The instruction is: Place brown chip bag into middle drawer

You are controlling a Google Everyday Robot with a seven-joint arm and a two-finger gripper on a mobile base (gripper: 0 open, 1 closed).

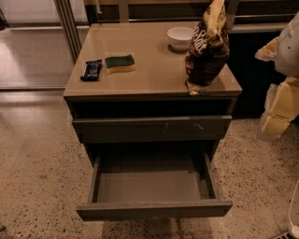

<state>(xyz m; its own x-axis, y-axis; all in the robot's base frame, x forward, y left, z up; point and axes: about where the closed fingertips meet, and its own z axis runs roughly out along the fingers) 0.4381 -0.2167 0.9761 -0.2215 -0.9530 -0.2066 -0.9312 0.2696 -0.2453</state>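
Note:
The brown chip bag (208,46), dark brown with a cream-yellow top, stands upright and slightly tilted at the counter's front right corner, its bottom touching the countertop (149,51). My gripper (230,11) is at the frame's right edge, well to the right of the bag and mostly cut off; it does not hold the bag. The middle drawer (149,184) is pulled out wide below, its flat grey floor bare, directly under and in front of the bag.
A white bowl (180,36) sits behind the bag. A green-and-yellow sponge (119,63) and a small dark wrapped bar (91,69) lie at the left. The scratched drawer front (152,128) above is slightly out. Arm parts (280,93) fill the right side.

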